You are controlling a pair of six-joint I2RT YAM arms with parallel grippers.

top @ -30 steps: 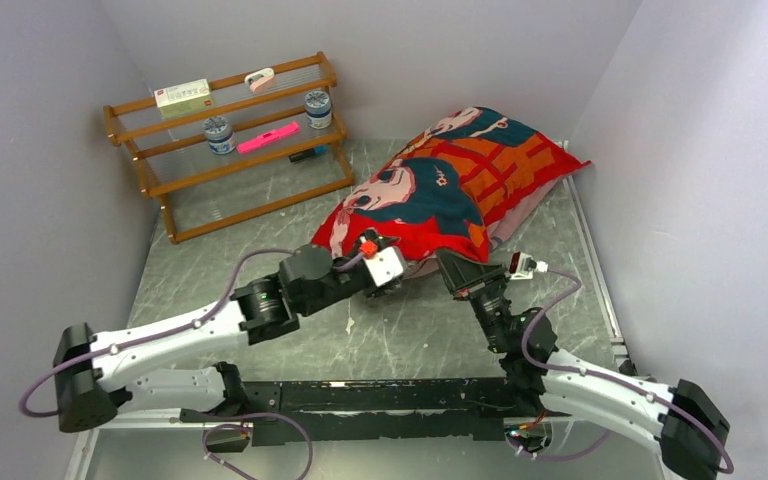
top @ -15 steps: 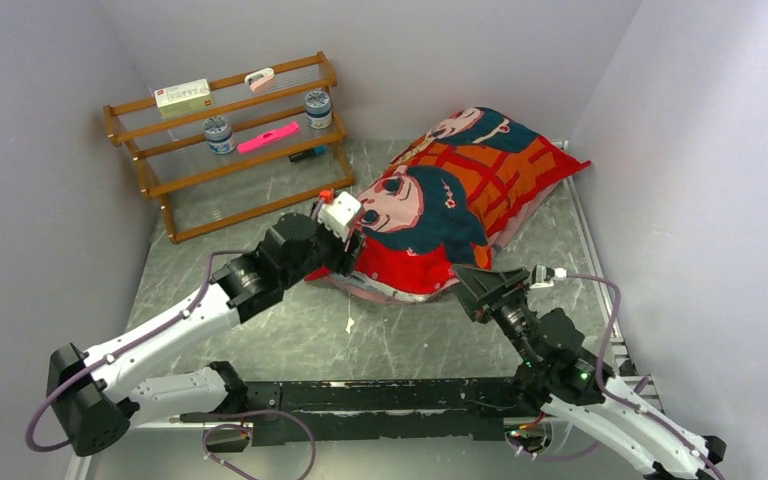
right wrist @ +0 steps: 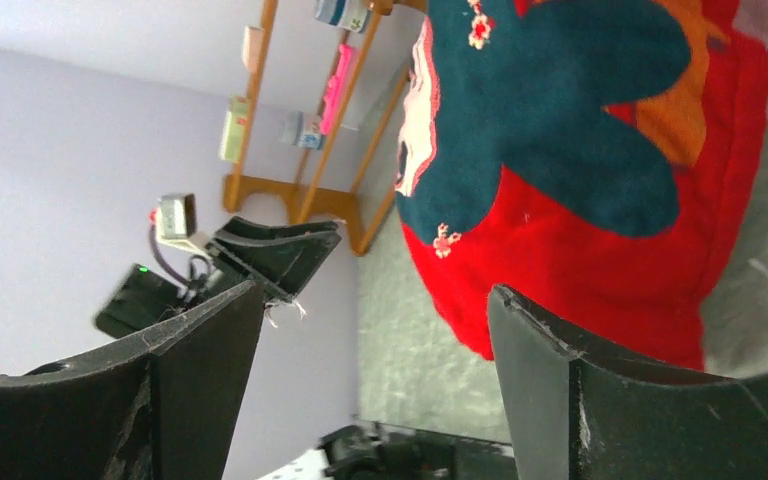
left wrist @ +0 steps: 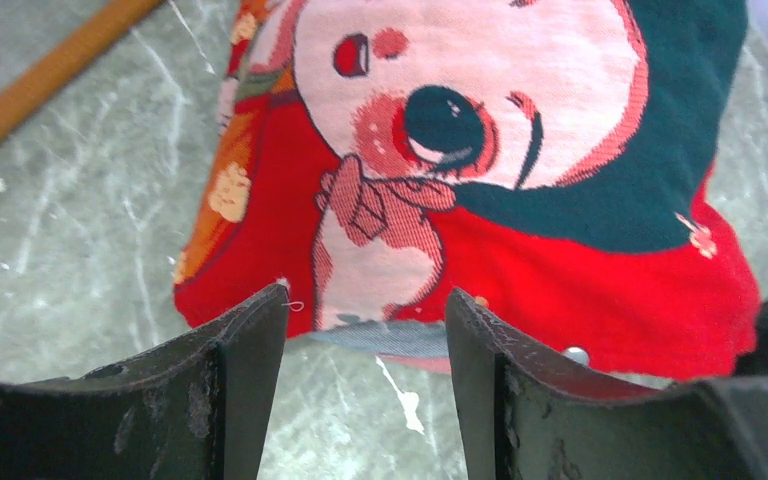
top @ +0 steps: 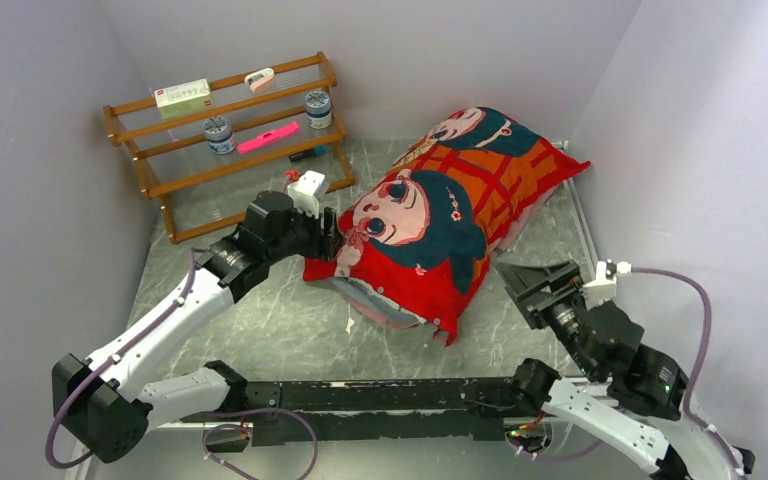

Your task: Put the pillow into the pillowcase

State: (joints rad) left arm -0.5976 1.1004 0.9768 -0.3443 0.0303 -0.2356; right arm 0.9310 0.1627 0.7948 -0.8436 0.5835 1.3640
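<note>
While the pillowcase (top: 440, 215) is lying plump and slantwise across the table (top: 260, 300), we are reading the pillow (left wrist: 380, 338) as already inside, with what looks like a pale strip of it peeking under the near hem. The left gripper (left wrist: 365, 305) is hovering just off the case's near left corner, jaws standing apart, gripping nothing, probably placed to tug the open end. The right gripper (right wrist: 375, 295) is sitting well clear on the right, jaws wide apart, empty, leaving the cloth free. We are judging the stuffing nearly finished. The hem is looking uneven and may need pulling over.
</note>
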